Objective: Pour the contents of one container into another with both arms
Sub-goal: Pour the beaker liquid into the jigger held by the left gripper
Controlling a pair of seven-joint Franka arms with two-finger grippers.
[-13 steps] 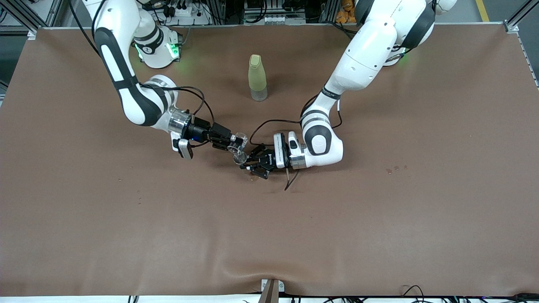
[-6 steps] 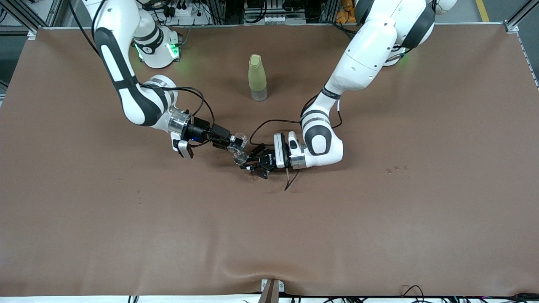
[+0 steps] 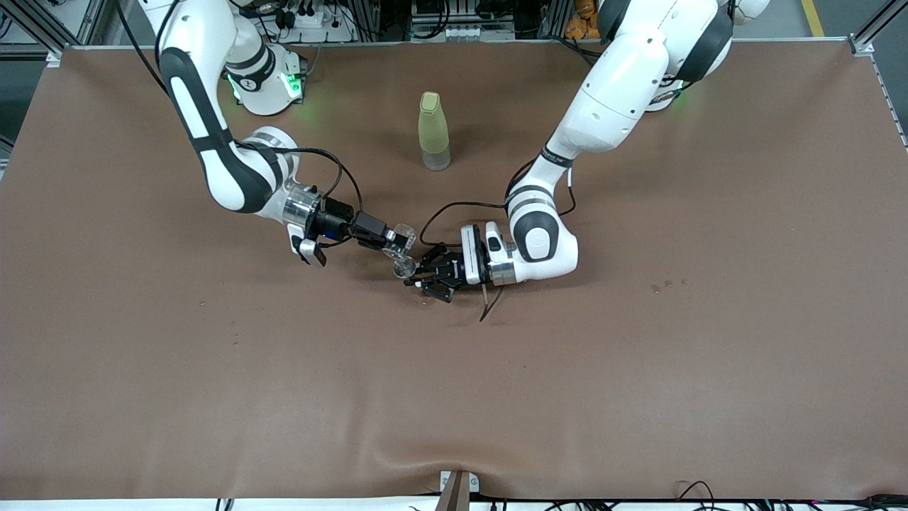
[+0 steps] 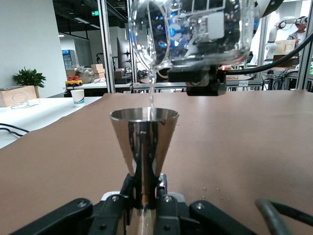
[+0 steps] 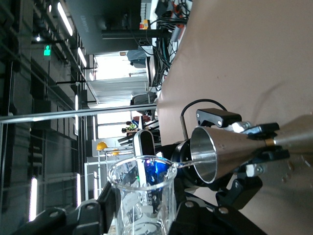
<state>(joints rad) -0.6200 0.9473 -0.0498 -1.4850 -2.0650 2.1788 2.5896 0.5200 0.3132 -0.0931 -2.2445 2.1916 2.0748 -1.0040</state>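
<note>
Mid-pour: right gripper (image 3: 389, 243) is pinching the tipped glass cup (image 4: 190, 29), trickling into the metal measuring cup (image 4: 144, 142) the left gripper (image 3: 418, 275) is clamping, liquid still left.

No wording, brand name or number can be read anywhere, except Lenovo on the dark monitor in the right wrist view. A small green sign (image 4: 95, 13) glows high in the hall in the left wrist view, and a like one (image 5: 47, 49) shows in the right wrist view, but their markings are too small to read.
</note>
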